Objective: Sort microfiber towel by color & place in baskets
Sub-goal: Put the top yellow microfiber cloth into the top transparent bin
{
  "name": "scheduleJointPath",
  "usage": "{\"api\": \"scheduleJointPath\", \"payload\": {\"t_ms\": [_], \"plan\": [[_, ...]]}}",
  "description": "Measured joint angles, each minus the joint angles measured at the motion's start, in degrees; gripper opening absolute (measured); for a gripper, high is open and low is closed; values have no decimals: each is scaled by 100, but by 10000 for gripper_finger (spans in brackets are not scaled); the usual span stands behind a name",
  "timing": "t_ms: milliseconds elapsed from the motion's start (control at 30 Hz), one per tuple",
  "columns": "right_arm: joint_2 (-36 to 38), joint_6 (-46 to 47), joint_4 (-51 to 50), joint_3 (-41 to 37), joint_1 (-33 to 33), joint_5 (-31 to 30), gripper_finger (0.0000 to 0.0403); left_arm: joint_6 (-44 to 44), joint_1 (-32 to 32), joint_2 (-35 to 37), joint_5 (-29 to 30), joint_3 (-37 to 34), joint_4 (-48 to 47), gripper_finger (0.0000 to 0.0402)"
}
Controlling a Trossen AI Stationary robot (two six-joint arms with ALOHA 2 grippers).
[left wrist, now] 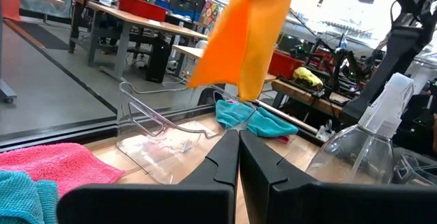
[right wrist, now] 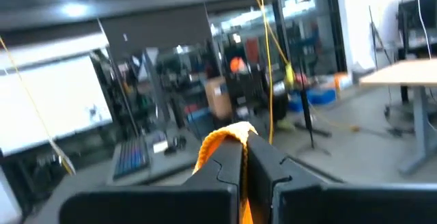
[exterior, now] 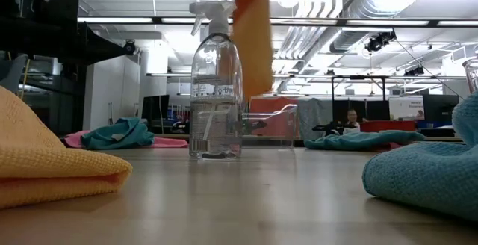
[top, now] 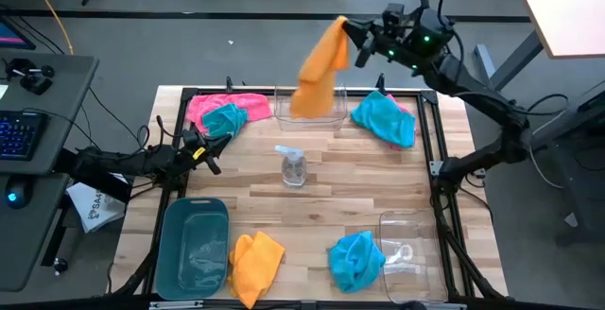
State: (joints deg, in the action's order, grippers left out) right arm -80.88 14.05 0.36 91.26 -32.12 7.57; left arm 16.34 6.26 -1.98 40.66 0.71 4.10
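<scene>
Right gripper (top: 356,42) raised above the far table edge, fingers clamped on a corner of an orange towel (top: 319,72); the towel hangs down from it over the clear basket (top: 309,111) at the far middle. Right wrist view: orange fabric pinched between the closed fingers (right wrist: 232,157).

Left gripper (top: 210,151) well above the wood table (top: 378,173) at its left side, fingers together, holding nothing. Just beyond it lie a teal towel (top: 224,118) on a pink towel (top: 210,105); spray bottle (top: 293,165) off to its side, mid-table.

Below the right gripper, beside the far basket: another teal towel (top: 386,117) over a bit of pink. Near edge: teal basket (top: 194,244), second orange towel (top: 255,265) beside it, third teal towel (top: 355,259) touching a second clear basket (top: 412,242).

Room: grey floor, keyboard desk (top: 43,111) at left, workshop benches and a seated person (exterior: 351,118) far behind.
</scene>
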Motion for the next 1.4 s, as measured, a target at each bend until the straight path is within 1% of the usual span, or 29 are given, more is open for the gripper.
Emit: {"api": "scheduleJointPath", "payload": {"t_ms": [100, 167, 267, 333, 533, 667, 733, 800, 900, 1033, 1133, 1200, 1300, 1400], "plan": [[-162, -87, 144, 0, -36, -110, 0, 0, -2, -2, 1, 2, 2, 0], [-253, -251, -95, 0, -57, -275, 0, 1, -2, -2, 0, 1, 0, 0], [-403, -487, -482, -1, -61, -735, 0, 0, 0, -2, 0, 2, 0, 0], [-493, -526, -681, -4, -63, -887, 0, 0, -1, 0, 0, 1, 2, 0], [-734, -704, -1577, -7, 28, -881, 0, 1, 0, 0, 1, 2, 0, 0], [-741, -791, -2345, -21, 133, -573, 0, 0, 0, -2, 0, 2, 0, 0], [-739, -852, -2500, -142, 212, -489, 0, 0, -2, -2, 0, 1, 0, 0], [-741, -822, -2465, -351, 276, -395, 0, 0, 0, -2, 0, 2, 2, 0], [-780, -540, -1790, -834, 348, -282, 0, 0, -2, -2, 0, 2, 1, 0], [-1044, 119, -591, -1469, 311, -302, 0, 0, -1, -1, 1, 1, 1, 0], [-1406, 856, -80, -1568, 210, -313, 0, 2, 0, 0, 0, 0, 0, 0], [-1735, 1124, -196, -1470, 189, -337, 0, 0, -2, -2, 0, 2, 2, 0], [-2194, 1141, -605, -1301, 200, -447, 0, 0, 0, -2, 0, 0, 2, 0], [-2475, 1195, -1091, -1067, 227, -608, 3, 0, -1, -1, 0, 1, 1, 0]]}}
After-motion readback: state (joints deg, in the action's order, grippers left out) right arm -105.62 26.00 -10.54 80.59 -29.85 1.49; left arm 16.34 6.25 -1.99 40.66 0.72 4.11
